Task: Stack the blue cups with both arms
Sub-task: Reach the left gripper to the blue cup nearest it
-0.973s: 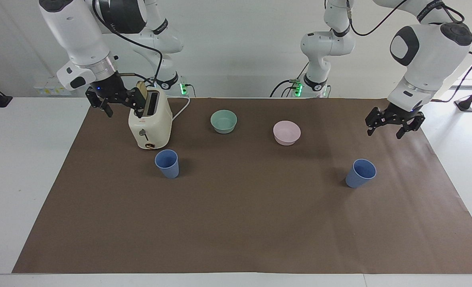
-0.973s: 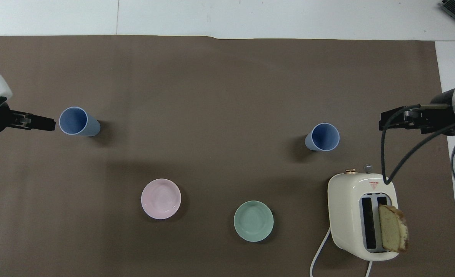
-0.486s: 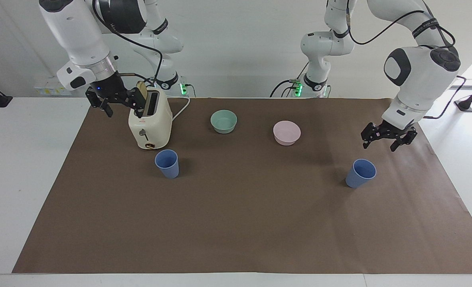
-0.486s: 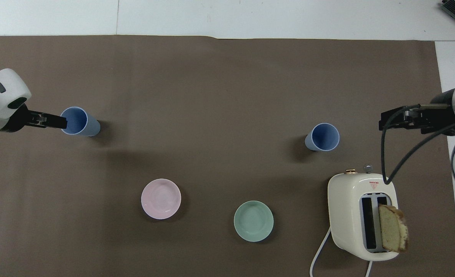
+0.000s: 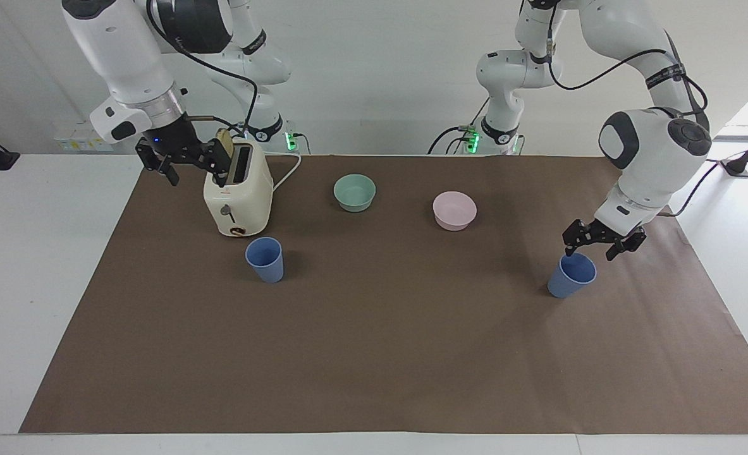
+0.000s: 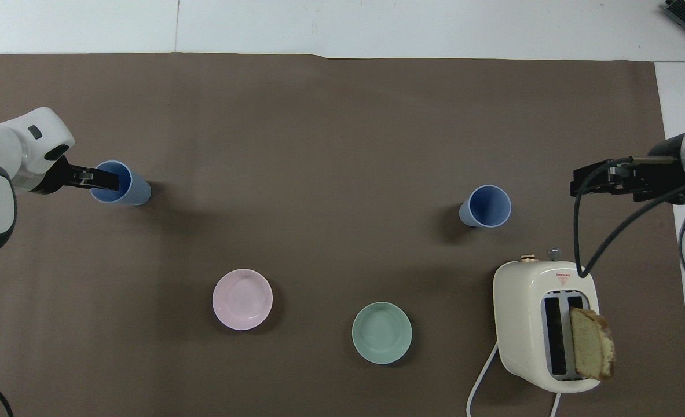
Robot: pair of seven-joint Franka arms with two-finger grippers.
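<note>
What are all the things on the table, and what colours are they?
blue cups: two, blue; one beside the toaster, farther from the robots; one at the left arm's end
green bowl: one, green; beside the toaster
pink bowl: one, pink; beside the green bowl
toaster: one, cream; at the right arm's end
bread slice: one, tan; in the toaster
mat: one, brown; covers the table
left gripper: black, open, over its cup's rim
right gripper: black, open, waiting by the toaster
</note>
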